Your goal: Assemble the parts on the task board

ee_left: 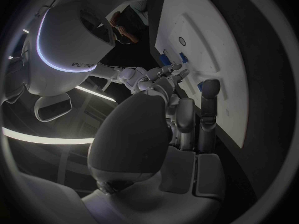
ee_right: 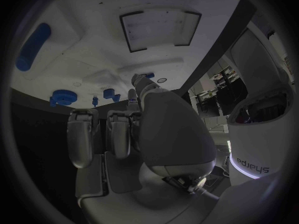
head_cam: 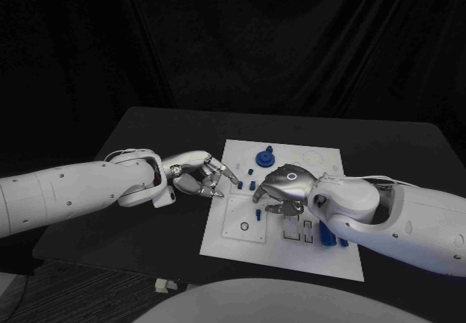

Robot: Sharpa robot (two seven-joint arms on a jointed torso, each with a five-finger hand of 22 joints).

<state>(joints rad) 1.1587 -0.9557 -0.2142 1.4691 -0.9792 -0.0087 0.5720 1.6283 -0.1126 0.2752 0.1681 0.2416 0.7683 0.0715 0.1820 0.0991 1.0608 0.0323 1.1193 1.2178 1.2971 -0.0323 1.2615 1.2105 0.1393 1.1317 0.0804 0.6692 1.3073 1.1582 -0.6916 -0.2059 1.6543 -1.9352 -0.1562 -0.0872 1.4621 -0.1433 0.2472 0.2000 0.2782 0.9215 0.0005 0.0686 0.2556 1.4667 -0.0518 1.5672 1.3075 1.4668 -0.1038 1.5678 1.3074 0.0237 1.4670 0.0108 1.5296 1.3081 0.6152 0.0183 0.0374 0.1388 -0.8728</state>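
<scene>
- White flat task board [head_cam: 281, 252] lies in the middle of the black counter [head_cam: 145, 222].
- Left hand [head_cam: 199, 176] hovers at the board's left edge, fingers partly curled, holding nothing.
- Right hand [head_cam: 281, 190] is over the board's middle, fingers bent down; if it grips something, I cannot tell.
- Small blue parts: a round knob [head_cam: 264, 159] and a blue cylinder [head_cam: 326, 233] on the board.

Black table [head_cam: 145, 222] — dark and matte, black curtain [head_cam: 233, 54] hanging behind it

One task board [head_cam: 281, 259], two hands, about seven blue parts [head_cam: 264, 159]
</scene>
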